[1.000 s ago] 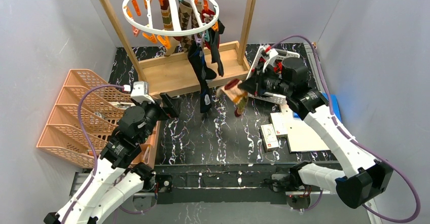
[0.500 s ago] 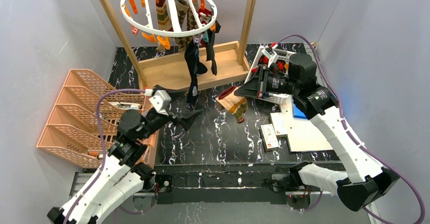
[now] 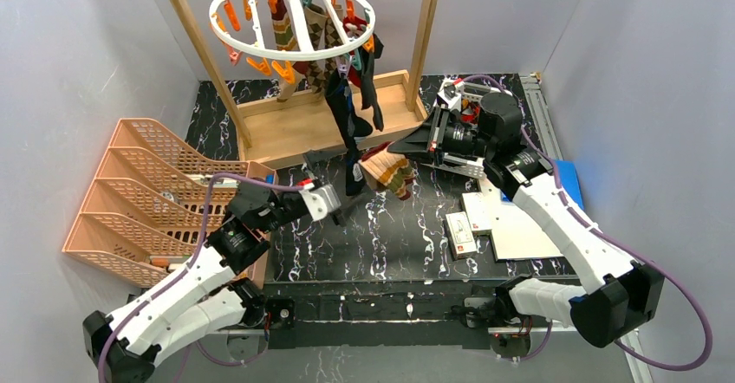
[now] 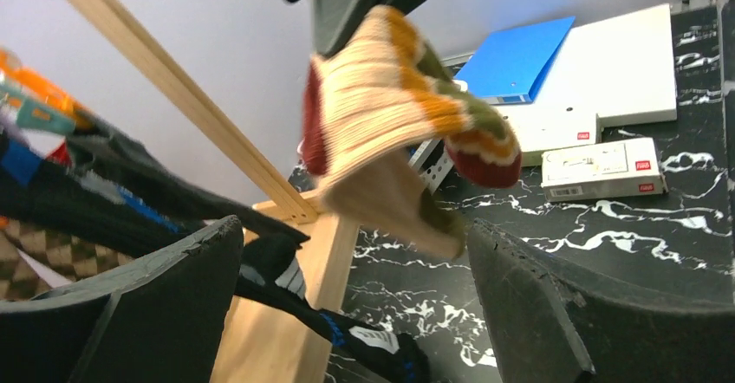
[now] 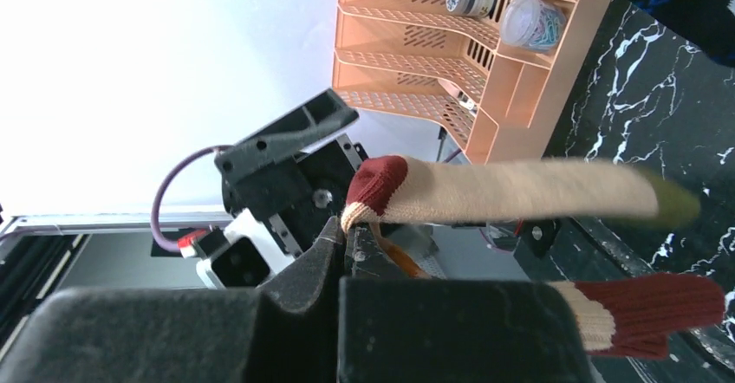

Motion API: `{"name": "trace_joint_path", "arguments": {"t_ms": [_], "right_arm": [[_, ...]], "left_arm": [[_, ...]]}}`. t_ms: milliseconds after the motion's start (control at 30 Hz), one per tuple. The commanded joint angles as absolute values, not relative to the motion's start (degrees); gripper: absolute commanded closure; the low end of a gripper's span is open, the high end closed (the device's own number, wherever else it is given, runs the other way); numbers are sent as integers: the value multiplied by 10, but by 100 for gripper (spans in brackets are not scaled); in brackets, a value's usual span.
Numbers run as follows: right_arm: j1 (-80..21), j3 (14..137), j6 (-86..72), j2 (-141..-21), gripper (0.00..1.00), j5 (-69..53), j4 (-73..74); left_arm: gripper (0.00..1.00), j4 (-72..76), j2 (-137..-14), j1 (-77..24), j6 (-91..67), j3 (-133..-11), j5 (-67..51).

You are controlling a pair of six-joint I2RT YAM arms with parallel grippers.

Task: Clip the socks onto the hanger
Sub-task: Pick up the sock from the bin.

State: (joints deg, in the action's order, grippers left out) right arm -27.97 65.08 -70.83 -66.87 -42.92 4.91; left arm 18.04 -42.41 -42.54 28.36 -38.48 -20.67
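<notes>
While the right gripper (image 3: 397,151) is clamped on the cuff end of the striped sock (image 3: 386,171), the left gripper (image 3: 340,185) is wide open and empty, with the sock hanging in the air at its 2 o'clock. Seen from above, the sock's long axis runs roughly 10-to-4, and in the left wrist view it hangs between the fingers (image 4: 173,296) but a bit beyond them. I reckon left is the nearer free arm for grabbing the loose end, and the hanger (image 3: 214,9) is well apart at the sock's 11 o'clock.

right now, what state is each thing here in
left gripper: open, empty
right gripper: shut on the striped sock
striped sock: held in the air, not yet clipped
hanger: hung on the wooden frame, partly filled
dark socks: clipped on, dangling
</notes>
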Motion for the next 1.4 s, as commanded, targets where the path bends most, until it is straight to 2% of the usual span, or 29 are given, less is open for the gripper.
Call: {"name": "trace_joint_path", "arguments": {"t_ms": [0,367,433,500,733,800,833,933,1033,1167,1367], "right_arm": [[-279,654,-766,-672,99,-440,-24],[-290,651,-775,-679,99,-440,-27],[-292,649,-777,-678,99,-440,-26],[-294,648,-778,-678,99,-441,-26],[-295,647,-768,-675,99,-441,-11],[-295,648,-761,-674,99,-438,-3],[-295,650,-754,-674,95,-437,-1],[-295,658,-727,-672,58,-430,20],[-295,677,-681,-666,39,-402,63],[-295,687,-616,-643,25,-354,93],[-295,644,-514,-598,21,-332,86]], "left_arm": [[1,196,-452,-476,401,-419,-162],[2,269,-507,-551,482,-433,-81],[6,283,-523,-562,495,-438,-62],[17,291,-537,-571,497,-445,-49],[79,288,-547,-582,471,-456,-34],[92,272,-541,-583,460,-458,-33],[99,260,-537,-583,454,-460,-32],[100,226,-517,-584,419,-461,-14],[100,193,-490,-584,365,-456,18],[100,135,-456,-584,259,-451,37],[100,100,-418,-584,30,-432,67]]}}
